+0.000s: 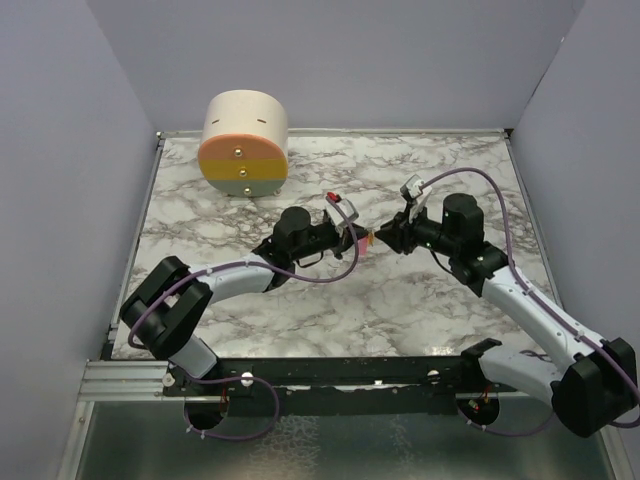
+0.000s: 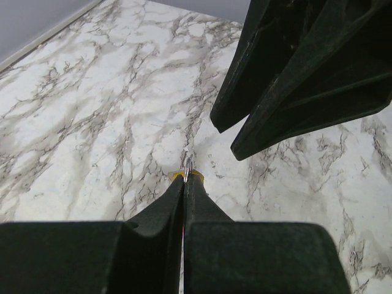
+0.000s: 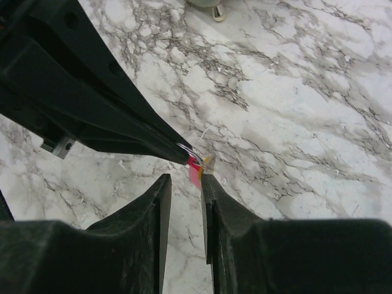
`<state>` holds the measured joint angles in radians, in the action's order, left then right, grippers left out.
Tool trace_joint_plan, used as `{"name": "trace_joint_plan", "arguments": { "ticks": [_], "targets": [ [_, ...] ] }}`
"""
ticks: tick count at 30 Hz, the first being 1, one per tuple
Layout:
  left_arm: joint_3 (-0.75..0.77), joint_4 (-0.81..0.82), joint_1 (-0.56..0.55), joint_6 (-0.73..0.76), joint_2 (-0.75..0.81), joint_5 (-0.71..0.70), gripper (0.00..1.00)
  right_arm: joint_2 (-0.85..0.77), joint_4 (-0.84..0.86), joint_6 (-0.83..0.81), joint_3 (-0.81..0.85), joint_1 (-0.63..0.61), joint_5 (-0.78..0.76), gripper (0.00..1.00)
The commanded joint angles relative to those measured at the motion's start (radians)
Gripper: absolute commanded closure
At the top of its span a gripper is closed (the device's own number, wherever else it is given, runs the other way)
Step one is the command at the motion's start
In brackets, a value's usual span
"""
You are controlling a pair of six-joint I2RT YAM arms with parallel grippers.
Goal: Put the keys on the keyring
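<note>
Left gripper (image 2: 186, 179) clamped on keyring (image 3: 195, 174) | right gripper (image 3: 185, 182) fingers apart, gripping nothing | key (image 3: 206, 163) just beside keyring | I'd draw right gripper straight back, avoiding snags.

Soft, even light from above fills all three views. The marble table (image 1: 420, 310) is bright without harsh glare, and shadows under the arms are faint and diffuse. In its wrist view the left gripper (image 2: 185, 179) looms dark and soft-edged (surface detail lost in black), while the pink keyring (image 3: 195, 174) is mostly hidden
</note>
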<state>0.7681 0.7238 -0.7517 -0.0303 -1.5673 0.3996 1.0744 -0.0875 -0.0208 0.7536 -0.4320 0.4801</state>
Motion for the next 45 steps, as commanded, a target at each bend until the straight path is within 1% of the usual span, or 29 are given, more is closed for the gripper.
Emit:
{"name": "trace_joint_plan", "arguments": {
  "ticks": [1,4,8,16,37,45],
  "targets": [
    [-0.013,0.021,0.018,-0.041,0.071,0.018,1.00,-0.049,0.074,0.032,-0.045,-0.004,-0.094,0.72],
    [-0.015,0.021,0.029,-0.063,0.089,0.049,1.00,-0.071,0.099,0.035,-0.076,-0.004,-0.095,0.71],
    [-0.009,0.021,0.031,-0.082,0.102,0.078,1.00,-0.075,0.132,0.046,-0.104,-0.004,-0.053,0.70],
    [0.001,0.021,0.032,-0.101,0.108,0.124,1.00,-0.054,0.186,0.070,-0.110,-0.005,-0.014,0.69],
    [0.028,0.020,0.032,-0.117,0.112,0.139,1.00,0.011,0.212,0.082,-0.094,-0.008,0.044,0.68],
    [0.038,0.021,0.031,-0.125,0.109,0.144,1.00,0.018,0.224,0.085,-0.095,-0.016,0.033,0.68]
  ]
}}
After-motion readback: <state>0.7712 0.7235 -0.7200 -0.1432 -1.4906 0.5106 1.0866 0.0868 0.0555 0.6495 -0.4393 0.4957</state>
